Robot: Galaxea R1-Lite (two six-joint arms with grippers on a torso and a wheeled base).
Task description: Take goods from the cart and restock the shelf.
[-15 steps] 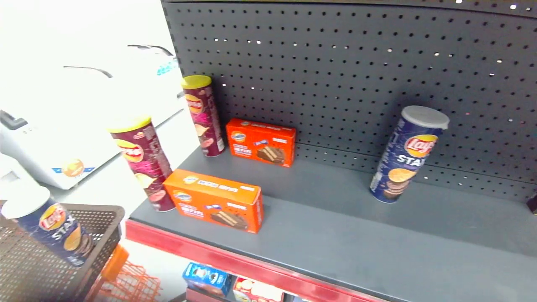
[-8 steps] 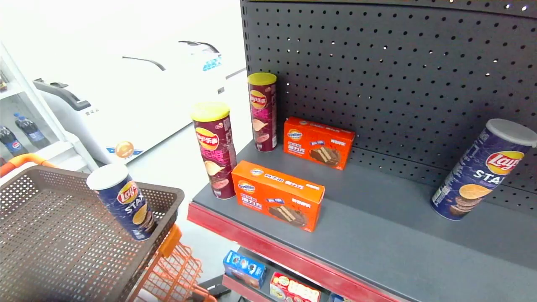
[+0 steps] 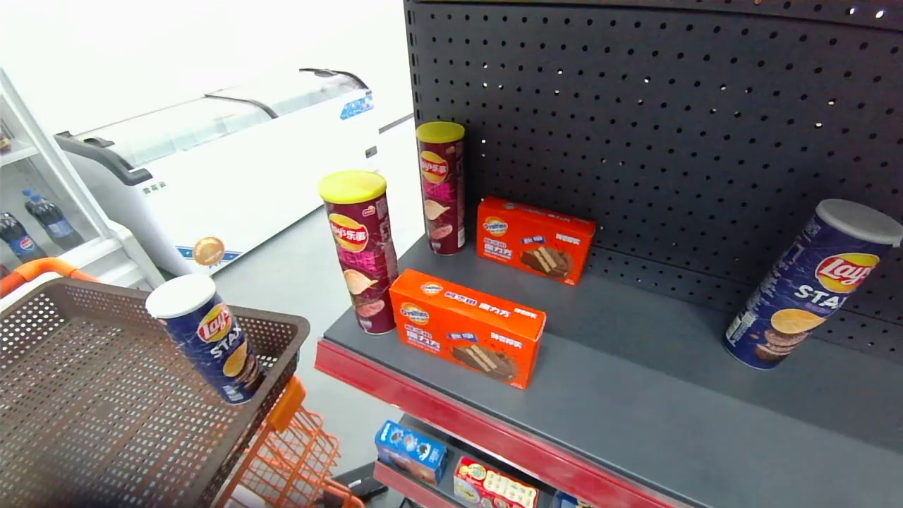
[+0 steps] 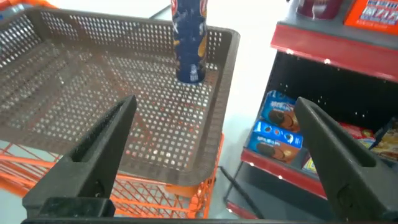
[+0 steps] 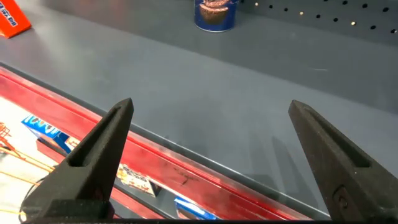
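- Blue can [image 3: 204,339] with a white lid stands inside the brown basket [image 3: 70,423], close to the corner nearest the shelf; the left wrist view shows it upright [image 4: 189,40] on the perforated floor, just beside the basket wall.
- Basket sits on top of the orange cart [image 3: 296,451], which is parked just beside the left end of the shelf.
- Left gripper [image 4: 214,102] hangs over the near part of the basket with its two black fingers spread wide and nothing between them, well apart from the blue can.
- Right gripper [image 5: 211,104] hangs over the front of the grey shelf [image 3: 635,395], fingers likewise spread wide and holding nothing.
- Shelf can [image 3: 804,286], a match for the blue can, stands near the right of the shelf close to the pegboard [image 3: 635,106]; the right wrist view catches its base [image 5: 216,14] well beyond the fingers.
- Front maroon can [image 3: 360,250] with a yellow lid stands at the left front corner of the shelf, just beside the front box [image 3: 465,328], an orange carton lying lengthwise near the red edge [image 3: 458,423].
- Back maroon can [image 3: 440,187] stands against the pegboard, with the back box [image 3: 534,240], also orange, just beside it.
- Blue packs [image 3: 411,451] and other goods sit on the lower shelf under the red edge; the left wrist view shows them too [image 4: 277,124].
- White freezer [image 3: 211,183] stands beyond the cart, and dark bottles [image 3: 42,219] sit in a cooler at the far left.
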